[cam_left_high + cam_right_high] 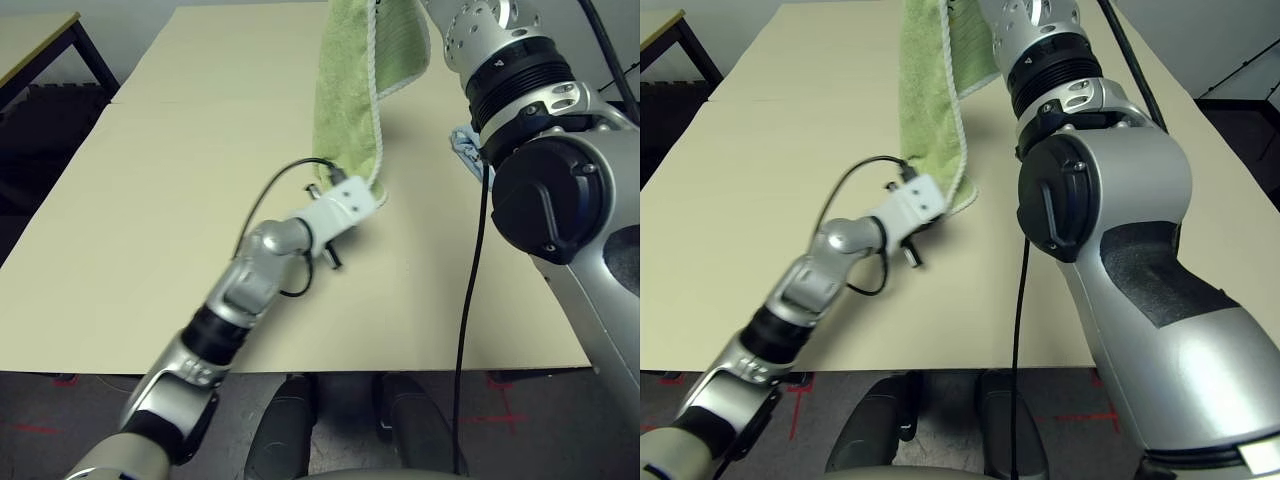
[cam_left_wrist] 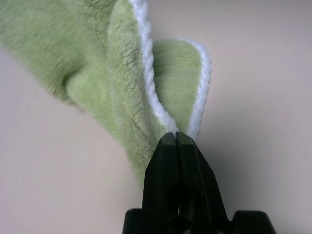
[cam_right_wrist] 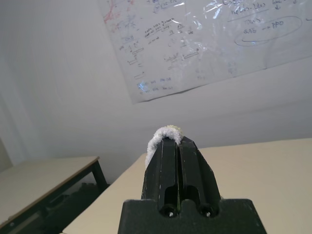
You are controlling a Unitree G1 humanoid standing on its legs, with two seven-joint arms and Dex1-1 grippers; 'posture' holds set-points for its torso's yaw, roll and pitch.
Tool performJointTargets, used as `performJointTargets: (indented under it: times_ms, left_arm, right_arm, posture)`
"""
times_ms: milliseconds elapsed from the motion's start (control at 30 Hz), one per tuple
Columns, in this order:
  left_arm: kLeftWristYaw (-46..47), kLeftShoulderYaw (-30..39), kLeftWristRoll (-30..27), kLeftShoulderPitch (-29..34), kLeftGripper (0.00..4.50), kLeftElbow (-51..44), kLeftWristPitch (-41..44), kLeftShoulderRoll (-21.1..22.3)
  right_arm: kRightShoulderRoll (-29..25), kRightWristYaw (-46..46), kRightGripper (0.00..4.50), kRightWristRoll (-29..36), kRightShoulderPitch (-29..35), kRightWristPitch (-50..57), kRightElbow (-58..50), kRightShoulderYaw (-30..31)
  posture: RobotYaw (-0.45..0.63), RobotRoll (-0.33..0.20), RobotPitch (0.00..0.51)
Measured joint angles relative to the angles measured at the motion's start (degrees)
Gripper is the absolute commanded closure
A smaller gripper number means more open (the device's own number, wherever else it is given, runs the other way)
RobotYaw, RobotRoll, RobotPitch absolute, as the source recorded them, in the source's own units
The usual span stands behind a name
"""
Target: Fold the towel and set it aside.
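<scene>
Towel (image 1: 350, 110) hangs lengthwise — right gripper (image 3: 171, 139) clamped on its top edge, left gripper (image 2: 176, 139) clamped on its bottom corner, just above the table (image 1: 150, 200).

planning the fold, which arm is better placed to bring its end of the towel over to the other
Left, probably. Its tool pinches the hanging bottom corner of the towel just above the table, free to swing, while the right tool holds the top edge high.

**Four cameras, one towel**

Both head eyes look steeply down past the arms at the table (image 1: 150, 200). Each wrist camera sits close behind its pinched fingertips; the left gripper (image 2: 176, 139) and right gripper (image 3: 171, 141) share the towel (image 1: 350, 90).
</scene>
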Motion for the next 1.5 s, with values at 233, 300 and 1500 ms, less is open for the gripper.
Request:
performJointTargets:
  times_ms: [233,300,1500]
  left_arm:
    - [0.95,8.64,-2.69,1.99,4.46,-2.91,2.24,2.71]
    - [1.62,10.02,-3.01,1.98,4.46,-2.47,2.14,3.27]
    - [-2.27,40.97,-38.72,-12.46,4.46,15.38,11.40,20.23]
  right_arm:
    - [-1.16,1.82,4.50,-1.63,3.12,0.57,-0.01,2.00]
    - [-2.20,2.70,4.50,-2.16,4.32,0.65,-0.08,2.88]
    - [-20.27,43.08,4.50,2.86,30.64,-2.03,-5.02,1.93]
  posture:
    - [0.11,0.000,0.146]
    - [0.11,0.000,0.143]
    - [-0.01,0.000,0.213]
